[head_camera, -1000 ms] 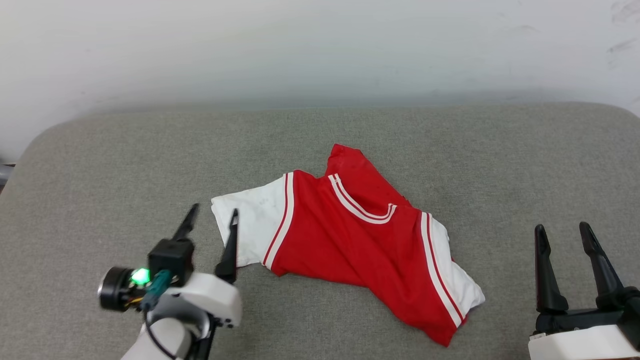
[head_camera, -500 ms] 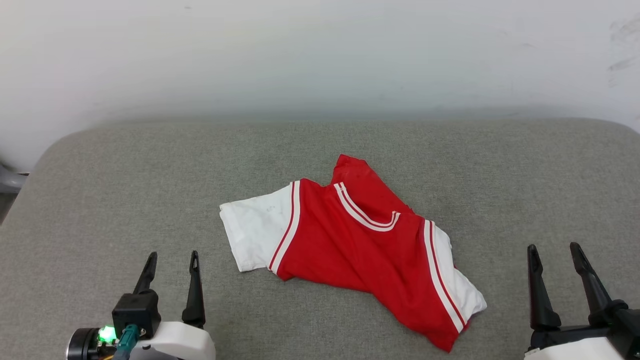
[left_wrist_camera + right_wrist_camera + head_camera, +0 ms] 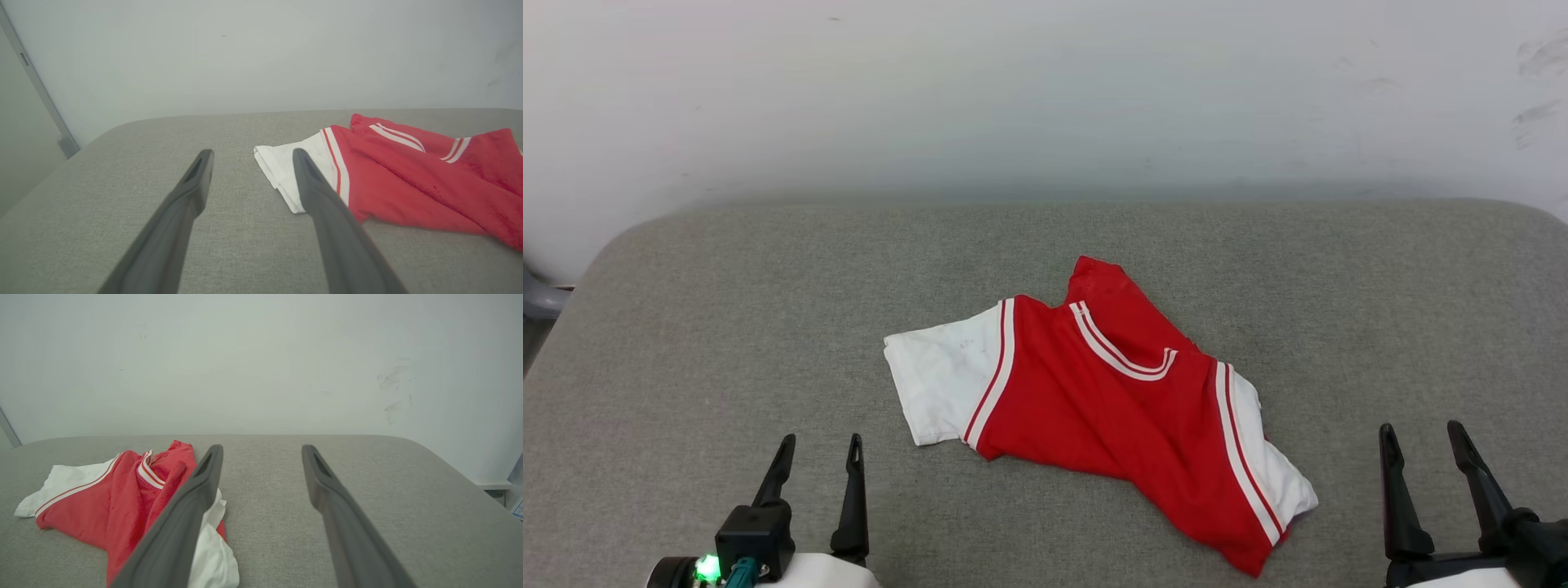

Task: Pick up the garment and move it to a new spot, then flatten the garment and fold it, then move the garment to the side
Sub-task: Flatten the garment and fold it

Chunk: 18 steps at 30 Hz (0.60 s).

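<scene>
on a grey padded surface [image 3: 686, 327], the garment [image 3: 1094, 400] lies rumpled near the middle, one white sleeve spread toward the left gripper [image 3: 821, 443], the other bunched toward the right gripper [image 3: 1421, 429]. both claws sit at the near edge, jaws apart, holding nothing and clear of the cloth. the shirt looks light, soft and limp; the sleeve edges or shoulders seem the surest places to pinch.

Bright even light, soft faint shadows, sharp focus
</scene>
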### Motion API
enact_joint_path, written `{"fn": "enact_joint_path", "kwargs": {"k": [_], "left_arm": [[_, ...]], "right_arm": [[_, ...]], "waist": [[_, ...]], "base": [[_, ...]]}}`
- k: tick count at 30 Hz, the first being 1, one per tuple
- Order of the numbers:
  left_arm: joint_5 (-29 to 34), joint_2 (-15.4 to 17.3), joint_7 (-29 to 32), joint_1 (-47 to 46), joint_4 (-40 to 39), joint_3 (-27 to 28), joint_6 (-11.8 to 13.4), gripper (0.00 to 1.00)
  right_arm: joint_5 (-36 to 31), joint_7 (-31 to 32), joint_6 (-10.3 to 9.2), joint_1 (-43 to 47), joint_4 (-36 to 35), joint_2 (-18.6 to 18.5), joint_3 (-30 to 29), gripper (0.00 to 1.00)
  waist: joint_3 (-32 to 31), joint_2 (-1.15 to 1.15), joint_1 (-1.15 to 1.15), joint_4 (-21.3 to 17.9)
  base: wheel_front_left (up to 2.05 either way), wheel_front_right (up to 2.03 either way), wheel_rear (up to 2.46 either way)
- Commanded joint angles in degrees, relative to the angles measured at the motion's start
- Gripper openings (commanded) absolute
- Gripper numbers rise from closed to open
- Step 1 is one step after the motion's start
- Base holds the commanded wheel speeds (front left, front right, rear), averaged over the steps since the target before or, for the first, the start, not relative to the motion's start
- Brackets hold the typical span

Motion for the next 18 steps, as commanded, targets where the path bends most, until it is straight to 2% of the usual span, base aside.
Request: {"fn": "enact_joint_path", "kwargs": {"k": [1,6,18], "left_arm": [[0.3,-0.1,-0.1,-0.1,0.2,0.6,-0.5,1.00],[1.9,-1.5,-0.1,-0.3,0.9,2.4,-2.8,1.00],[4.7,-3.9,-0.2,-0.1,1.5,5.5,-5.7,1.00]], "right_arm": [[0.1,-0.2,-0.04,0.8,0.1,0.1,0.2,1.00],[0.0,-0.2,-0.04,0.7,0.3,0.1,0.5,1.00],[0.3,-0.2,-0.04,0.8,0.7,0.1,1.1,1.00]], "waist": [[0.0,0.00,0.00,0.0],[0.0,0.00,0.00,0.0],[0.0,0.00,0.00,0.3]], "base": [[0.00,0.00,0.00],[0.00,0.00,0.00],[0.00,0.00,0.00]]}}
